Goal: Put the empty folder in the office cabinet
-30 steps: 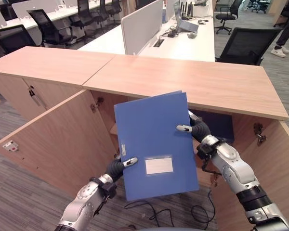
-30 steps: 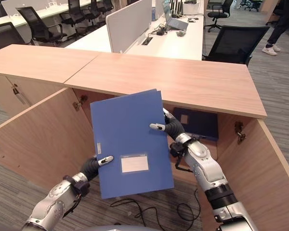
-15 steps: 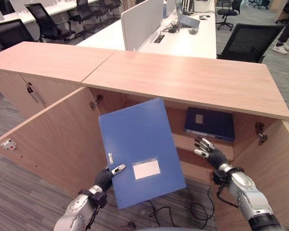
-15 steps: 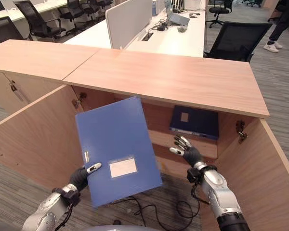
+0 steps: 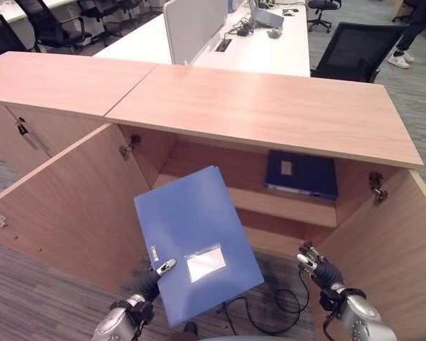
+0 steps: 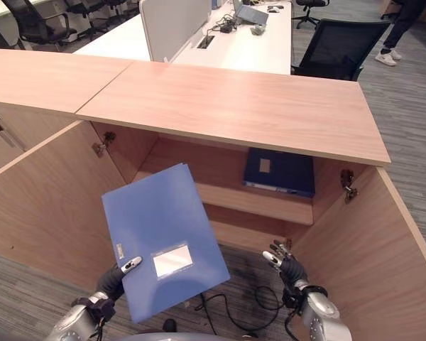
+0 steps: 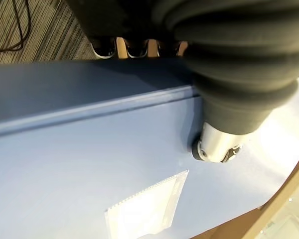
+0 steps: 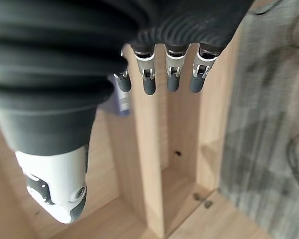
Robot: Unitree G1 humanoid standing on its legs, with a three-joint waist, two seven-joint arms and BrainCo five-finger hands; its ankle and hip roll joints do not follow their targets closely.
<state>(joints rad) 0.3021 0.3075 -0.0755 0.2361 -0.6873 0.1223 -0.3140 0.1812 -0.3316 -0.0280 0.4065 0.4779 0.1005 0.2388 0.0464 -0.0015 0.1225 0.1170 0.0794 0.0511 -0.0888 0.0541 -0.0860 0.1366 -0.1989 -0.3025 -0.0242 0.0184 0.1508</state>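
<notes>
Moved: right robot hand (image 5: pixel 314 266) let go of the blue folder (image 5: pixel 197 241) and dropped off to about 4 o'clock, fingers spread, holding nothing.
Holding now: left robot hand (image 5: pixel 158 273) alone, thumb pinched on the front cover and fingers behind, down at the lower-left edge.
Where it is: folder's out in front of the open cabinet (image 5: pixel 284 213), not in yet, hanging over the floor.
What that means: I'd guess a one-handed slide onto the shelf (image 5: pixel 284 206) is coming; a floppy grip could let it swing.
Long axis: runs roughly 11 to 5 o'clock, top corner aimed at the opening.
Face: label pocket (image 5: pixel 205 262) toward the camera.
Already inside: dark folder (image 5: pixel 301 174) lying flat at 3 o'clock.
</notes>
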